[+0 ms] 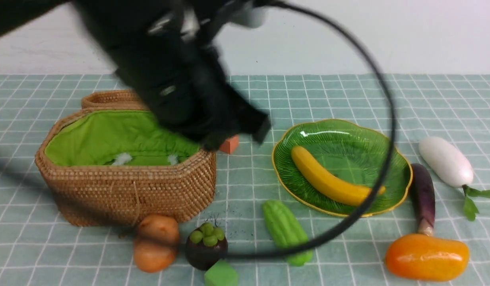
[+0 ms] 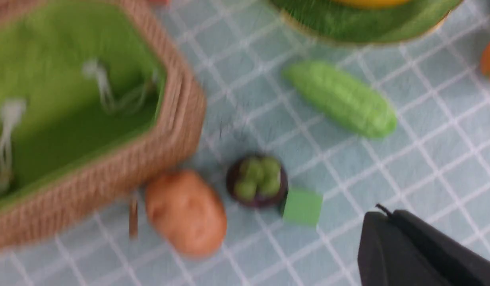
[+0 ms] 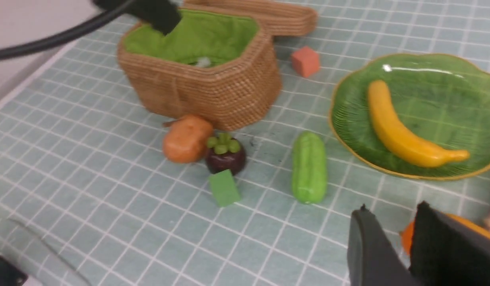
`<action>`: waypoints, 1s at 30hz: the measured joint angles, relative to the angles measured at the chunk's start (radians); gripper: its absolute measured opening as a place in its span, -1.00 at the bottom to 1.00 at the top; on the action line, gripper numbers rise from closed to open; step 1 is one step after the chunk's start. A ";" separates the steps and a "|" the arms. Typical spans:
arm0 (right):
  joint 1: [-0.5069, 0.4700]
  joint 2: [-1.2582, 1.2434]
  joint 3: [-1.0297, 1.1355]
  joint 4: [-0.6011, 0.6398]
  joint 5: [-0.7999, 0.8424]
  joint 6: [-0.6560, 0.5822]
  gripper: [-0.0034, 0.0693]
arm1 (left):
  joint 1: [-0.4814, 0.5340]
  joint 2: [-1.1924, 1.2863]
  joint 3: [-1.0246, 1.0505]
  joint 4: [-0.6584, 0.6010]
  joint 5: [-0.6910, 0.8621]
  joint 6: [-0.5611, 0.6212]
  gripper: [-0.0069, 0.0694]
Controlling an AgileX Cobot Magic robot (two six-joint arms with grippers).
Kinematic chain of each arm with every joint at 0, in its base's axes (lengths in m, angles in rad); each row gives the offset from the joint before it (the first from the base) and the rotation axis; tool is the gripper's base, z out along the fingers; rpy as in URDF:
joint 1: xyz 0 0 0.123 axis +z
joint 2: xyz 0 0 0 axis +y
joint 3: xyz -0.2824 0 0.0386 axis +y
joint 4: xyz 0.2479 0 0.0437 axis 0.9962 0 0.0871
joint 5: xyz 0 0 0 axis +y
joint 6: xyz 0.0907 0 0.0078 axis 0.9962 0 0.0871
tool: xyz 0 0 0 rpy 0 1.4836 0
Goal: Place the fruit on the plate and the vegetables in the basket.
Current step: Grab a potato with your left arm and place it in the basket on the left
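Observation:
The banana (image 1: 334, 178) lies on the green plate (image 1: 348, 135). On the cloth lie the mangosteen (image 1: 206, 246), the mango (image 1: 427, 256), the potato (image 1: 155, 242), the gourd (image 1: 286, 230), the eggplant (image 1: 423, 196) and the radish (image 1: 445, 161). The basket (image 1: 125, 190) stands open, its green lining and white cords showing inside. My left gripper (image 1: 237, 135) hangs blurred over the basket's right end. In the left wrist view the left gripper (image 2: 382, 214) is shut and empty. My right gripper (image 3: 392, 210) is open above the cloth, with the mango (image 3: 407, 238) just behind one finger.
A green cube (image 1: 221, 275) touches the mangosteen at the front. An orange cube (image 1: 230, 144) sits between basket and plate. The left arm's black cable (image 1: 388, 159) loops across the plate and gourd. The basket lid (image 1: 109, 99) lies open behind.

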State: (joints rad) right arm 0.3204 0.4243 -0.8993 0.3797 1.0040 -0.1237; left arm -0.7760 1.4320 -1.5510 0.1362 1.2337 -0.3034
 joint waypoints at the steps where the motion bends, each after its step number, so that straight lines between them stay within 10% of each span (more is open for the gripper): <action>1: 0.000 0.000 0.000 0.009 0.000 -0.006 -0.41 | 0.000 -0.065 0.103 0.001 0.000 -0.048 -0.85; 10: 0.000 0.000 0.000 0.016 -0.021 -0.009 -0.41 | 0.000 -0.152 0.536 0.014 -0.165 -0.231 -0.58; 21: 0.000 0.000 0.000 0.039 -0.015 -0.009 -0.41 | 0.000 0.028 0.564 0.359 -0.351 -0.644 0.80; 30: 0.000 0.000 0.000 0.043 0.010 -0.009 -0.41 | 0.045 0.099 0.565 0.401 -0.407 -0.699 0.74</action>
State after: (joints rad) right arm 0.3204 0.4243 -0.8993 0.4226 1.0136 -0.1326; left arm -0.7311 1.5312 -0.9864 0.5375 0.8264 -1.0027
